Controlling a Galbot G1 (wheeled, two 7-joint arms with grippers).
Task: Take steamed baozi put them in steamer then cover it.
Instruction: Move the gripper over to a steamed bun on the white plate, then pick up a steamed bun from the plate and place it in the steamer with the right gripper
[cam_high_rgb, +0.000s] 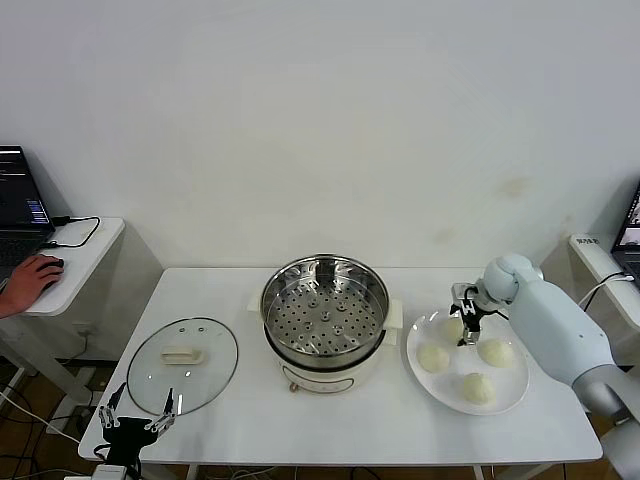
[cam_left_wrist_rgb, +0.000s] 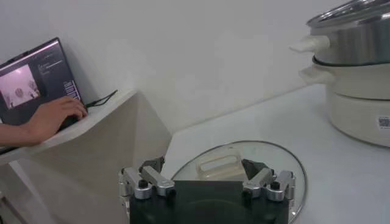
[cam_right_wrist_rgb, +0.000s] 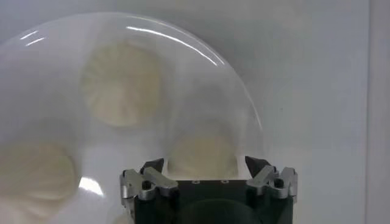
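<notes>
Right gripper (cam_high_rgb: 466, 325) — jaws spread — hovers over a baozi (cam_right_wrist_rgb: 202, 153) on the plate (cam_high_rgb: 505, 395).

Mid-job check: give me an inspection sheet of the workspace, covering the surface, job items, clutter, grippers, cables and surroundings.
Surface: white table, looks clean.
Job's things: steamer at centre, uncovered, perforated tray with no buns in it; four steamed baozi on the white plate to the robot's right; glass lid lying flat to its left.
Clutter: nothing seen on the table.
Grippers: right gripper open, above the baozi at the plate's far edge, one finger on either side of it; left gripper open, parked at the table's near edge by the lid.
Cables: one on the side desk, more under the table.
Surroundings: plain wall; a person's hand on a mouse beside a laptop.
</notes>
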